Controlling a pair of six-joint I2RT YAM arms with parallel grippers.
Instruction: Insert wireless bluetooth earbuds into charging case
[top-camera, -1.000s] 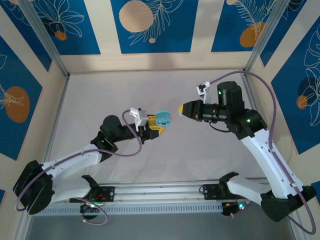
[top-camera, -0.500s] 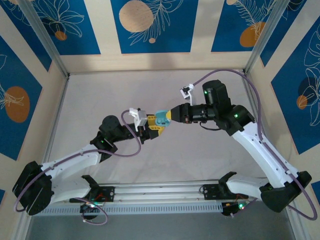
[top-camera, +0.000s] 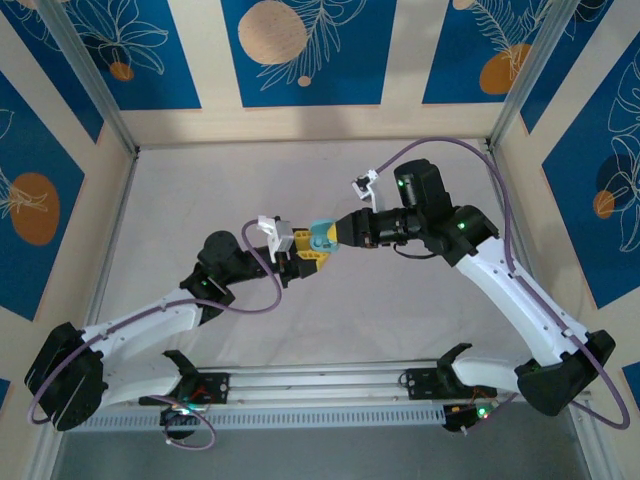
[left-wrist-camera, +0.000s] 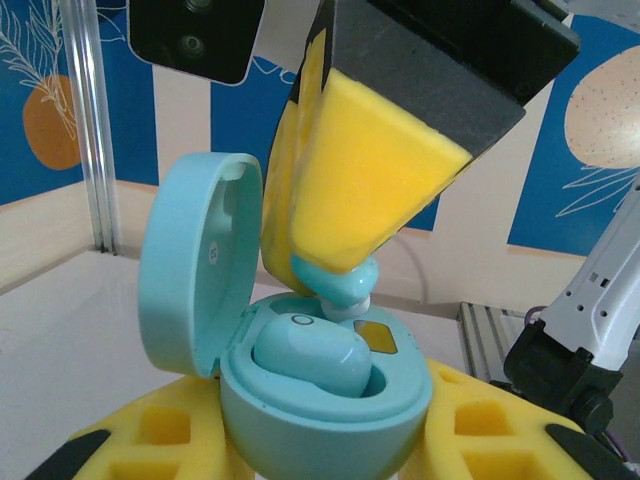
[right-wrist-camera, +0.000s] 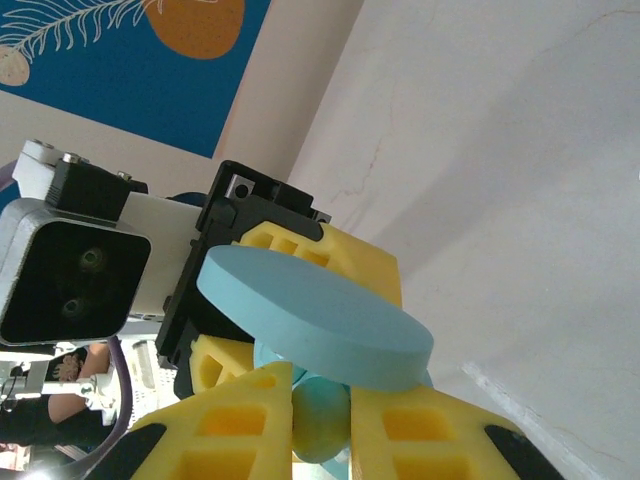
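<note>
My left gripper (left-wrist-camera: 320, 445) is shut on a cyan charging case (left-wrist-camera: 325, 410), held off the table with its lid (left-wrist-camera: 200, 265) standing open. One cyan earbud (left-wrist-camera: 310, 360) lies seated in the case's near socket. My right gripper (right-wrist-camera: 320, 430) is shut on a second cyan earbud (right-wrist-camera: 322, 418), pinched between its yellow fingertips. That earbud (left-wrist-camera: 338, 284) hangs just over the far socket, its tip touching or nearly touching the case. In the top view the two grippers meet at the case (top-camera: 322, 238) mid-table, the right gripper (top-camera: 336, 232) coming in from the right.
The left arm's wrist camera housing (right-wrist-camera: 80, 275) sits close behind the lid (right-wrist-camera: 315, 320). Metal frame posts (top-camera: 100, 90) and patterned walls bound the white table (top-camera: 220, 180). A rail (top-camera: 320, 385) runs along the near edge.
The right arm has swung left, carrying its earbud from well to the right of the case to directly over it. The left arm and case have stayed put.
</note>
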